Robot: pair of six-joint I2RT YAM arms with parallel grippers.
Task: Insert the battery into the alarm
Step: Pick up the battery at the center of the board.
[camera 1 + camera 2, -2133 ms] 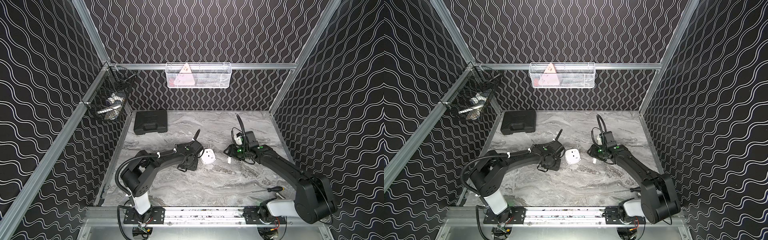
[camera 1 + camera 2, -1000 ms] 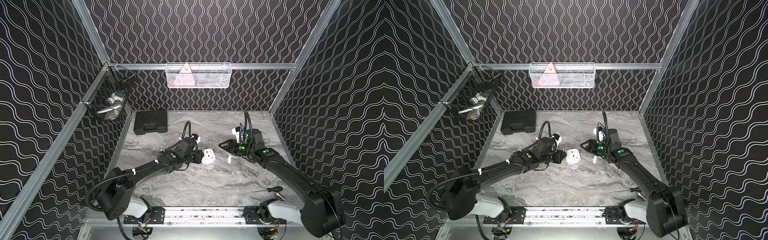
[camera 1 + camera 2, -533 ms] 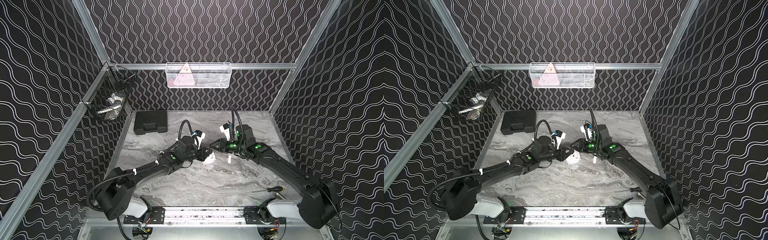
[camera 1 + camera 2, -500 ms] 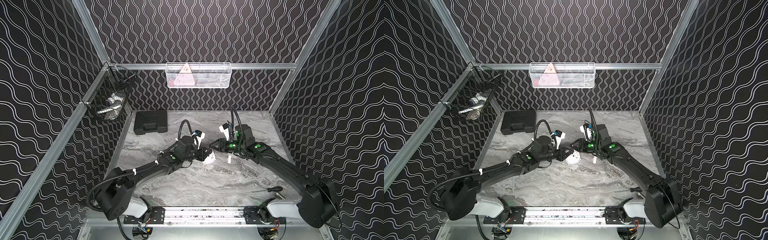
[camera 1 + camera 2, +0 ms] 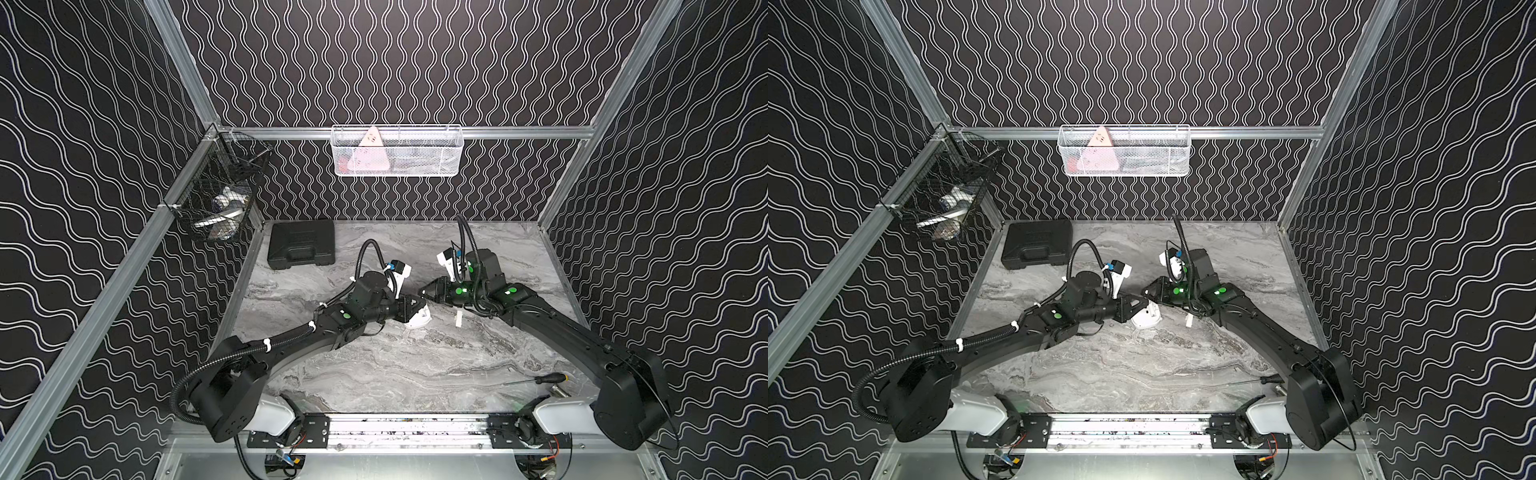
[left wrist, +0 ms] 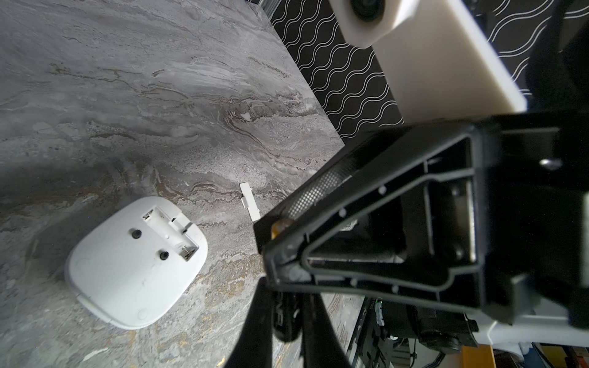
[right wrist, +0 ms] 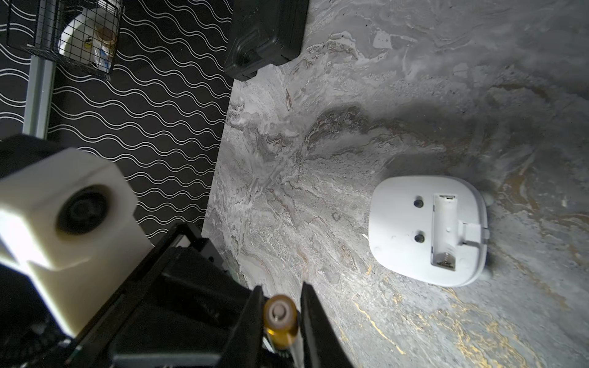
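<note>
Grey marble-look counter [image 5: 415, 374] in a wave-patterned booth. The left arm [image 5: 291, 345] & right arm [image 5: 561, 328] reach in from the near rail and meet over its middle. A white wire basket [image 5: 436, 168] hangs on the back rail w/ a pink-white triangle [image 5: 370, 156] inside. A black wire basket [image 5: 195, 224] hangs on the left wall. A closed black case [image 5: 301, 249] lies at the counter's far left corner.

The left hand [image 6: 285, 306] is clamped on the black body of the battery [image 6: 287, 321]. The right hand [image 7: 281, 296] faces it tip to tip, its fingers [image 7: 310, 318] close on either side of the gold end [image 7: 282, 333]; can't tell if they press it.

The alarm [image 6: 127, 264] lies face down on the counter by the meeting point, apart from both hands. Its back is up & its battery slot [image 7: 443, 229] is uncovered, w/ a spring at one end. A screwdriver [image 5: 540, 379] lies near the right arm's base. A small white plastic piece [image 6: 250, 205] lies just beside the alarm, not touching. The battery hangs btwn the two hands, above the counter & clear of the alarm.
</note>
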